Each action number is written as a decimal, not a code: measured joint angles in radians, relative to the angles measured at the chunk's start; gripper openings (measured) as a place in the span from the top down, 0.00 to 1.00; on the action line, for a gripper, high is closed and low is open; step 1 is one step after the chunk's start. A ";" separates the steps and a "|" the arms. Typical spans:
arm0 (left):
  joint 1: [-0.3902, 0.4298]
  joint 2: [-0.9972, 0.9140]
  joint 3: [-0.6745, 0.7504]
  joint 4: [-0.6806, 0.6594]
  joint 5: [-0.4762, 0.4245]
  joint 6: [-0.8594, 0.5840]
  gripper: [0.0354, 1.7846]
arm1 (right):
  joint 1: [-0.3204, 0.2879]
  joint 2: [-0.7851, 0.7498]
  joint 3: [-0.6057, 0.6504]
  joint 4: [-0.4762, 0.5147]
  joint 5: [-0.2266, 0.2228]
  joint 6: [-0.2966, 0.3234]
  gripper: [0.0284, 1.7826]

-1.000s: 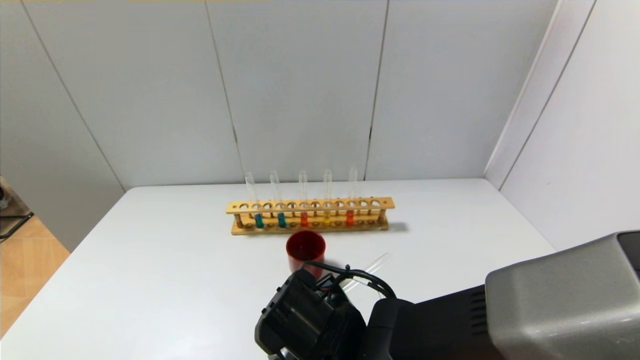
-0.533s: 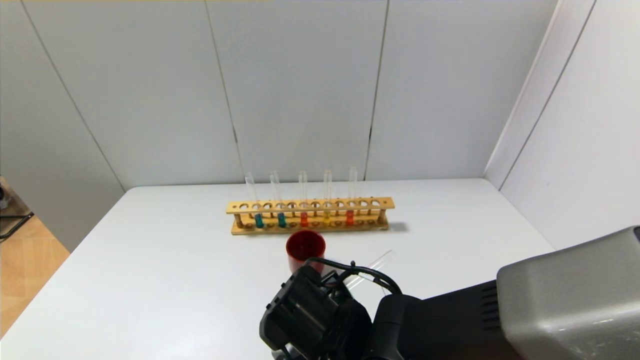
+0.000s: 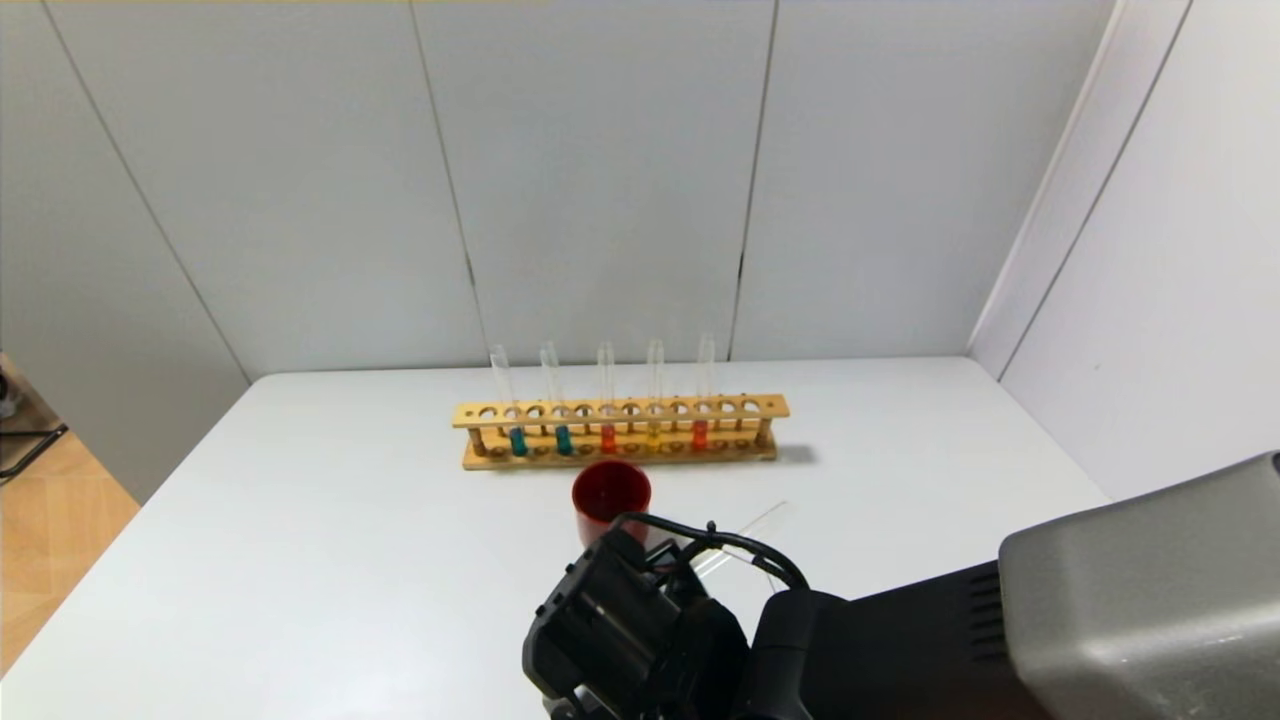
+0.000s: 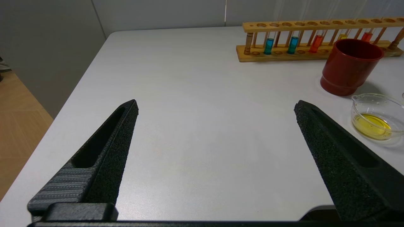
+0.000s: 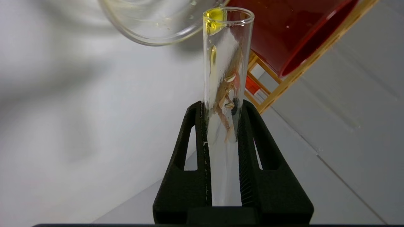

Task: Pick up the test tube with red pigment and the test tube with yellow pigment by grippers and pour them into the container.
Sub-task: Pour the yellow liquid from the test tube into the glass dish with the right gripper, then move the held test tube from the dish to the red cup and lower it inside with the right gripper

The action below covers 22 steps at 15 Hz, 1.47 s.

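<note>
My right gripper point(image 5: 222, 107) is shut on the test tube with yellow pigment point(image 5: 227, 63). The tube is tipped and almost empty, with a yellow drop at its mouth, which is at the rim of the clear glass container point(image 5: 151, 28). In the left wrist view the container point(image 4: 358, 107) holds a little yellow liquid. In the head view my right arm point(image 3: 630, 620) hides the container, and the held tube point(image 3: 745, 528) pokes out faintly. A test tube with red pigment point(image 3: 699, 434) stands in the wooden rack point(image 3: 620, 455). My left gripper point(image 4: 216, 105) is open and empty, well above the table's front left.
The rack also holds two teal tubes point(image 3: 517, 441), another red tube point(image 3: 608, 438) and a yellow tube point(image 3: 653, 435). A dark red cup point(image 3: 611, 495) stands between the rack and the container, close to both. Walls close in the back and right.
My right arm has shifted slightly right and away from me. The held tube's far end now shows fainter in the head view.
</note>
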 joint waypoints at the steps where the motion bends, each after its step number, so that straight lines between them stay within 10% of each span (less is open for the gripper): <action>1: 0.000 0.000 0.000 0.000 0.000 0.000 0.02 | -0.001 -0.006 0.003 -0.025 0.001 0.013 0.83; 6: 0.000 0.000 0.000 0.000 0.000 0.000 0.02 | -0.004 -0.037 0.022 -0.246 0.032 0.164 0.83; 16: 0.000 0.000 0.000 0.000 0.000 0.000 0.02 | 0.037 -0.171 0.143 -0.371 0.178 0.950 0.83; 22: 0.000 0.000 0.000 0.000 0.000 0.000 0.02 | -0.008 -0.186 0.136 -0.669 0.180 1.159 0.83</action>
